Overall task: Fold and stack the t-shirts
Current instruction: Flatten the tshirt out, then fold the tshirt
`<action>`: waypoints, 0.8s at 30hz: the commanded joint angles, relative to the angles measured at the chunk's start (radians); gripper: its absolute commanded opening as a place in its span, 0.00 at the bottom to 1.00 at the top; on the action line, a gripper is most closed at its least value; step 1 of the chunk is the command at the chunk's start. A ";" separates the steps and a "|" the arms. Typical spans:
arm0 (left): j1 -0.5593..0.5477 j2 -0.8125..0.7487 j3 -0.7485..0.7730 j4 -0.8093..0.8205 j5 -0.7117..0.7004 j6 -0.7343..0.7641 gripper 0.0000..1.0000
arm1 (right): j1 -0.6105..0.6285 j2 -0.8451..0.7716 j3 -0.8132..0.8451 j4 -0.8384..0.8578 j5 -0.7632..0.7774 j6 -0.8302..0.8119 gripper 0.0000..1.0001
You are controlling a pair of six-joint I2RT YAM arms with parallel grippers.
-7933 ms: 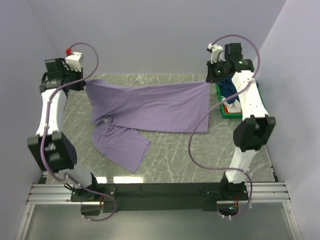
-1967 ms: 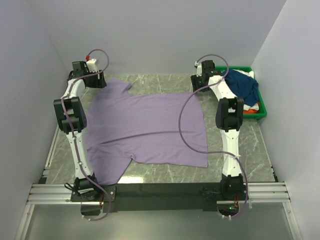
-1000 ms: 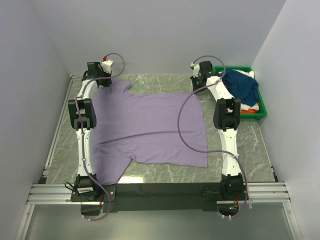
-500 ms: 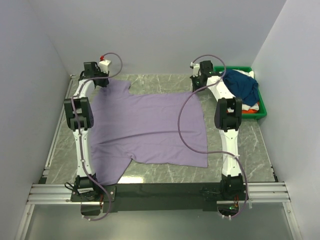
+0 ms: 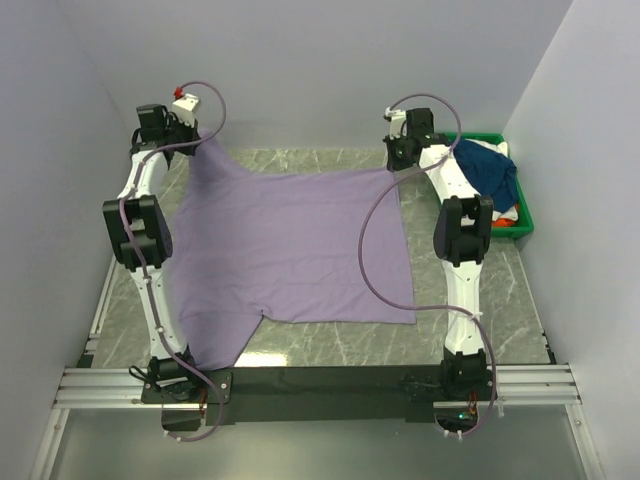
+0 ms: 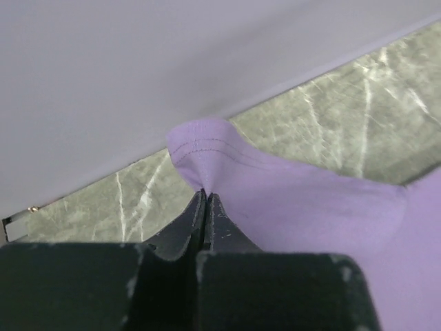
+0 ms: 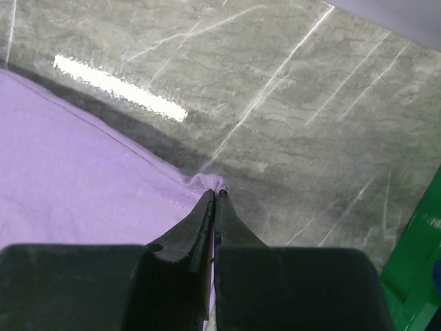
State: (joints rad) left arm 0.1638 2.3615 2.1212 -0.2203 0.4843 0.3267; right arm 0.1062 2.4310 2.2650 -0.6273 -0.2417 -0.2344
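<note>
Risen off the table [image 5: 470,330] since a moment ago, the lavender t-shirt's [image 5: 290,245] far edge stretches taut, the rest spread mid-table. Left gripper [image 6: 205,201] and right gripper [image 7: 215,196] each pinch a far corner, probably to fold it nearward.

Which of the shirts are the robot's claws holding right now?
The lavender shirt, spread on the table: the left gripper and right gripper each pinch a far corner. The navy shirt lies in the green bin.

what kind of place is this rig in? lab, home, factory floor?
Likely a robotics lab cell: plain walls boxing in a marble-look table, two arms bolted to an aluminium rail, a lavender t-shirt spread between them.
</note>
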 commanded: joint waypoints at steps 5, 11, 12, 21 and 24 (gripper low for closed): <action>0.059 -0.192 -0.174 0.056 0.134 0.018 0.00 | -0.025 -0.148 -0.073 0.012 -0.071 -0.057 0.00; 0.101 -0.356 -0.384 0.072 0.212 0.049 0.00 | -0.028 -0.217 -0.146 -0.017 -0.125 -0.094 0.00; 0.103 -0.398 -0.408 0.053 0.217 0.076 0.00 | -0.030 -0.237 -0.177 -0.020 -0.130 -0.098 0.00; 0.155 -0.646 -0.708 -0.045 0.266 0.234 0.00 | -0.031 -0.326 -0.338 -0.043 -0.153 -0.178 0.00; 0.164 -0.738 -0.861 -0.091 0.258 0.297 0.00 | -0.033 -0.328 -0.370 -0.046 -0.148 -0.197 0.00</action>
State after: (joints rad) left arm 0.3157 1.7260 1.3685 -0.2600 0.7136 0.5179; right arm 0.0849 2.1544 1.9217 -0.6640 -0.3851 -0.3882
